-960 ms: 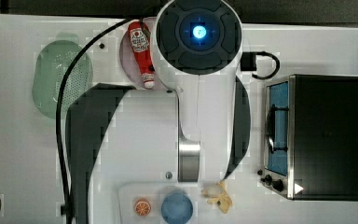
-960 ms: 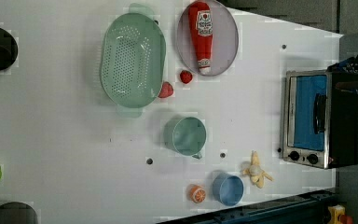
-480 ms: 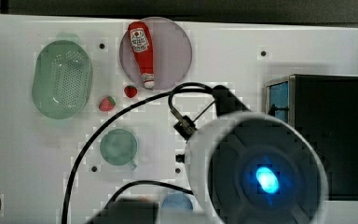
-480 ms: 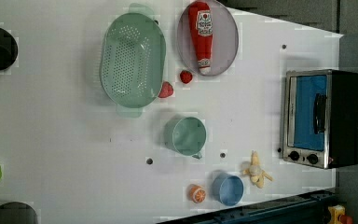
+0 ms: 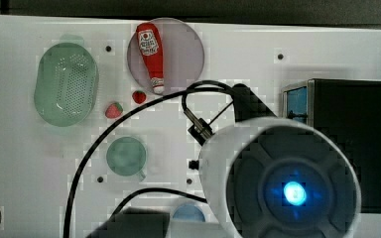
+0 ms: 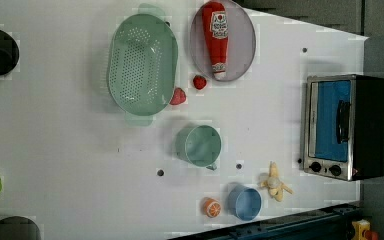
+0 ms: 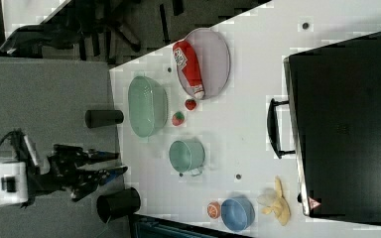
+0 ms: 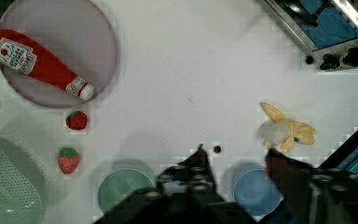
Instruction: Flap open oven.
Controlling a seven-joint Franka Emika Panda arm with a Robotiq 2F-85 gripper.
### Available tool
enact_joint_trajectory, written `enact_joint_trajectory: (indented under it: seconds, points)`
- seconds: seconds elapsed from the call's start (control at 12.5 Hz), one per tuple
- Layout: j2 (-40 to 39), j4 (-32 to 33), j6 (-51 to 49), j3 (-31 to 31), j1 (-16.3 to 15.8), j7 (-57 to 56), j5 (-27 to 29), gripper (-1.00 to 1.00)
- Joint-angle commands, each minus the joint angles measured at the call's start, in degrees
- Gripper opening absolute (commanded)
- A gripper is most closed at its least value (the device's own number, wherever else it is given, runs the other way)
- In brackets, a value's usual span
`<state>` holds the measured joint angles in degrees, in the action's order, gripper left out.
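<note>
Oven (image 6: 347, 125) first: a boxy black toaster oven with silver front frame, blue-tinted glass door shut and black bar handle, sits at the left view's right edge of the white table (image 6: 70, 150). Going left to right in the left view: a green perforated colander (image 6: 142, 65), a green cup, a grey plate (image 6: 242, 45) carrying a red ketchup bottle (image 6: 216, 37), a blue bowl (image 6: 245, 202), a yellow banana toy (image 6: 276, 182). In the wrist view the gripper (image 8: 235, 163) hangs above the open table, fingers spread, grasping nothing.
</note>
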<state>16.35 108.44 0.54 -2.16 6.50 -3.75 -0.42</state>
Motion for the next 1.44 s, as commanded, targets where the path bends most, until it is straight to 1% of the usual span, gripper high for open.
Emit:
enact_joint_trajectory:
  seconds: [0.08, 0.16, 0.32, 0.56, 0.72, 0.88, 1.2, 1.44]
  points:
    - [-0.81, 0.92, -0.20, 1.70, 0.25, 3.01, -0.03, -0.65]
    - [-1.34, 1.00, -0.19, 2.64, 0.29, 1.65, -0.06, -0.65]
    - [-2.61, 1.40, 0.76, 5.13, 0.37, -5.84, -0.28, -0.65]
    - [-4.96, 3.54, 4.91, 9.53, 0.48, -24.08, -1.56, -0.65]
    - [-6.39, 5.96, 10.89, 12.25, 0.65, -36.23, -2.80, -0.65]
    - [-7.67, 8.99, 17.62, 14.89, 0.83, -46.11, -4.23, -0.65]
    - [-10.67, 15.88, 31.40, 20.27, 0.98, -56.12, -4.35, -0.65]
    - [-14.00, 18.96, 42.64, 22.99, 0.99, -63.28, -4.48, -0.65]
